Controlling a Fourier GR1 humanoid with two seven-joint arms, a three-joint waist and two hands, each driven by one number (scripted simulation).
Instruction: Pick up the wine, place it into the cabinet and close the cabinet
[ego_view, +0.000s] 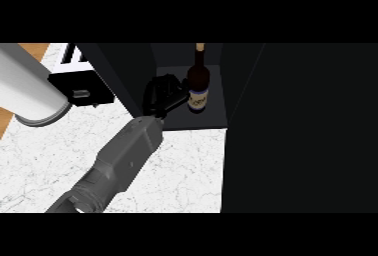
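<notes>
I am looking at the black cabinet (295, 125), which is filling the right side and standing open on the white marble counter (44, 160). My grey forearm (118, 165), I cannot tell which one, is reaching into the opening. Its black hand (164, 95) is lying just beside the wine bottle (198, 82); I cannot tell if the fingers are holding it. The bottle is standing upright inside the cabinet.
</notes>
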